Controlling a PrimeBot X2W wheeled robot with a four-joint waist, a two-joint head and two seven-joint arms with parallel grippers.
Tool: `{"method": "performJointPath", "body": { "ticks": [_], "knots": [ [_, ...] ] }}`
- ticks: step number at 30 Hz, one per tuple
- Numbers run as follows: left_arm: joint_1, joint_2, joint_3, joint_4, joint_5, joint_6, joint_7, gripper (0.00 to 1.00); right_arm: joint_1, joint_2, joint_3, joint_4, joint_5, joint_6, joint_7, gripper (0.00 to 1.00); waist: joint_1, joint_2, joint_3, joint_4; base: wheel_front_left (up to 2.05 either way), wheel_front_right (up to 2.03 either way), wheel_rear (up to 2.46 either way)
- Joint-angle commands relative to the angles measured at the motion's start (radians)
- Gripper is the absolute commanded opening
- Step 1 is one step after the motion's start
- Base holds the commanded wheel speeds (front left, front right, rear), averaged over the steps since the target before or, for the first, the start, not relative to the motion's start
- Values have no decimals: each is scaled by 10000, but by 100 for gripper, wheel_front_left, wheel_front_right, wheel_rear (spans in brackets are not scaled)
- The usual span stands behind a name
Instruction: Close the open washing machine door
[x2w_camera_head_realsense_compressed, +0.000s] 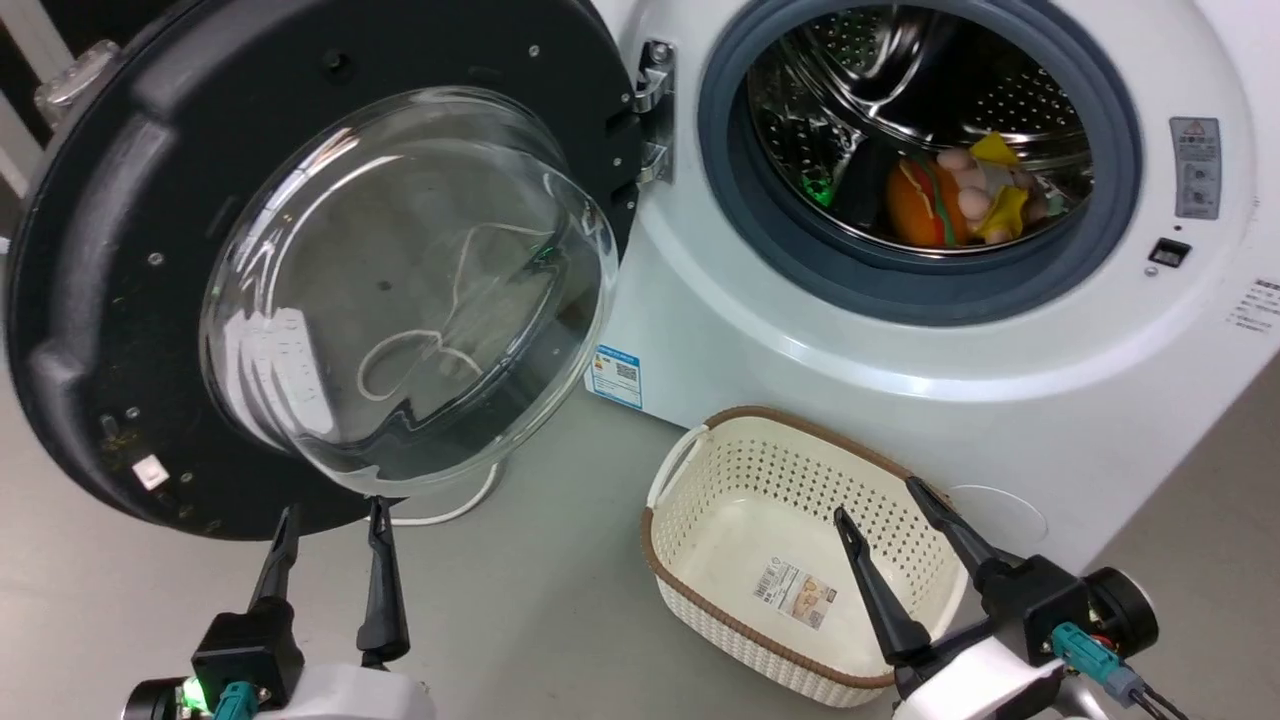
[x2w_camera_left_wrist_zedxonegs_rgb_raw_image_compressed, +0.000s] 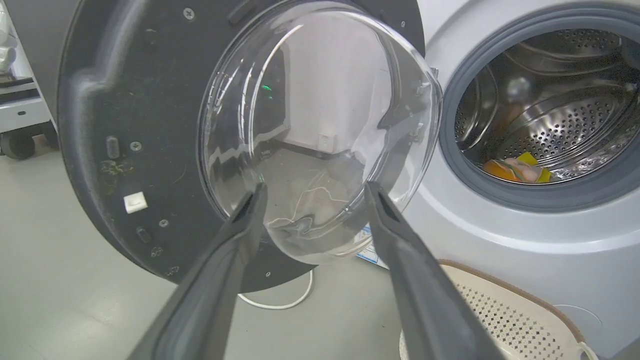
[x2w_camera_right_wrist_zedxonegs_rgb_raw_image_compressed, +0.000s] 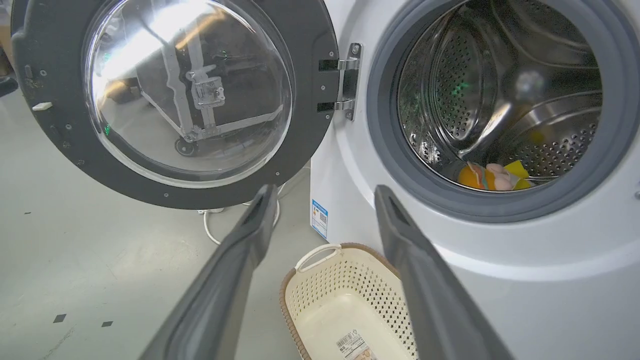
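The washing machine door (x2w_camera_head_realsense_compressed: 120, 300) stands swung wide open to the left, a black disc with a bulging clear glass bowl (x2w_camera_head_realsense_compressed: 400, 290), hinged at its right edge (x2w_camera_head_realsense_compressed: 655, 110). The white washing machine (x2w_camera_head_realsense_compressed: 800, 370) shows its grey gasket and steel drum, with soft toys (x2w_camera_head_realsense_compressed: 960, 195) inside. My left gripper (x2w_camera_head_realsense_compressed: 335, 520) is open, its tips just below the door's lower rim, apart from it. In the left wrist view the door (x2w_camera_left_wrist_zedxonegs_rgb_raw_image_compressed: 135, 100) fills the upper left beyond my open left gripper (x2w_camera_left_wrist_zedxonegs_rgb_raw_image_compressed: 315, 192). My right gripper (x2w_camera_head_realsense_compressed: 880, 500) hangs open above the basket; the right wrist view shows the door (x2w_camera_right_wrist_zedxonegs_rgb_raw_image_compressed: 310, 30) and machine (x2w_camera_right_wrist_zedxonegs_rgb_raw_image_compressed: 360, 210).
A cream perforated basket (x2w_camera_head_realsense_compressed: 700, 600) with a brown rim stands on the grey floor in front of the machine, holding only a label. A white cable (x2w_camera_head_realsense_compressed: 450, 510) lies on the floor under the door. A wheeled cart (x2w_camera_left_wrist_zedxonegs_rgb_raw_image_compressed: 20, 115) stands far left in the left wrist view.
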Motion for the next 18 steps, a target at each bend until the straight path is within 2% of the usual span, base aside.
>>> {"method": "performJointPath", "body": {
  "ticks": [1,7,8,9,10,18],
  "knots": [
    [176,2,26,-70,-14,43,-114,100,-129,29,60,52,28,5,-101,100,0,0,-10,55,0,0,0],
    [221,2,27,-118,-17,61,-240,100,-67,31,186,111,74,5,-226,100,0,0,-10,296,0,0,0],
    [230,2,13,-130,-24,60,-261,96,-61,32,181,108,86,5,-247,100,0,0,3,338,0,0,0],
    [238,2,-11,-123,-29,32,-282,18,-55,32,174,99,98,5,-268,100,0,0,18,380,0,0,0],
    [251,2,-49,-80,-51,-15,-302,0,-49,32,165,89,109,5,-289,100,0,0,34,421,0,0,0],
    [1,2,177,-308,-429,-236,-469,0,48,36,97,-43,67,6,-455,100,0,0,302,779,0,0,0]
  ]
}}
